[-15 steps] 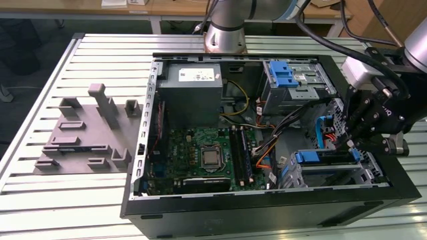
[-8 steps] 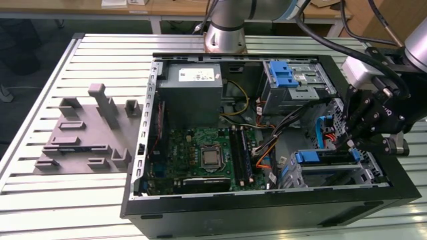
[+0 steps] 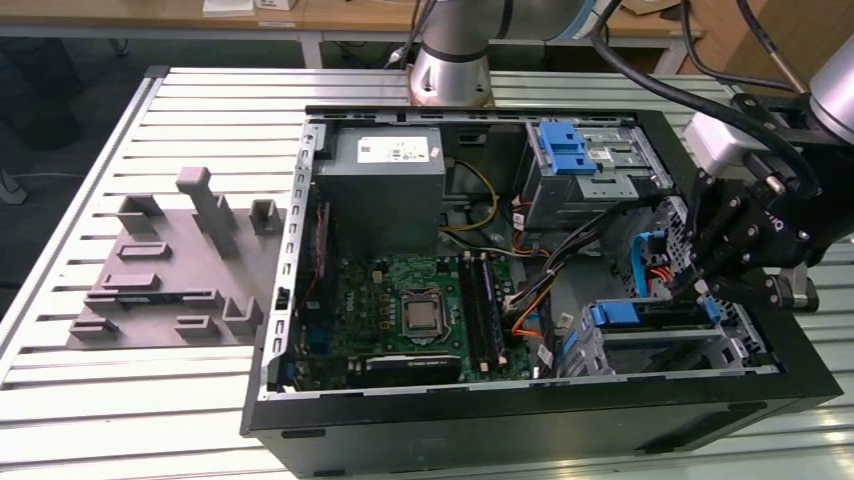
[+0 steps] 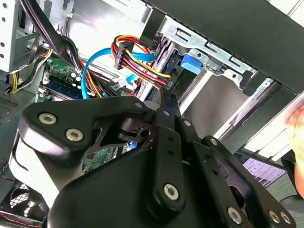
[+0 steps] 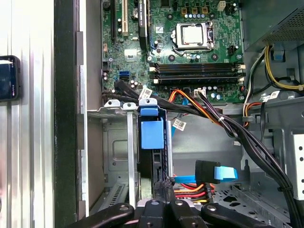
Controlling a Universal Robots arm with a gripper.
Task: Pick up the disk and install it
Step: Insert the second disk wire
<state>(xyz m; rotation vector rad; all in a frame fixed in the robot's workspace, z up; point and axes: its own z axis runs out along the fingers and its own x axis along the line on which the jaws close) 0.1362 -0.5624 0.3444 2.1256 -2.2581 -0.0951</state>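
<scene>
The disk (image 3: 650, 322) stands on edge in the lower drive cage at the front right corner of the open computer case (image 3: 534, 425). Its blue carrier bracket (image 5: 151, 133) shows at the cage mouth, and that same blue bracket (image 4: 192, 62) appears past my fingers in the second wrist view. My gripper (image 3: 703, 288) hangs over the case's right wall, just behind the disk. In the first wrist view the gripper (image 5: 164, 184) has both black fingertips pressed together, right at the disk's rear edge. I cannot tell whether they touch it.
Orange, red and black power cables (image 5: 199, 192) and a blue data cable (image 5: 223, 173) lie close beside my fingertips. The motherboard (image 3: 400, 310), a grey power supply box (image 3: 387, 170) and an upper drive cage (image 3: 587, 160) occupy the case. A grey peg fixture (image 3: 174, 265) sits on the slatted table.
</scene>
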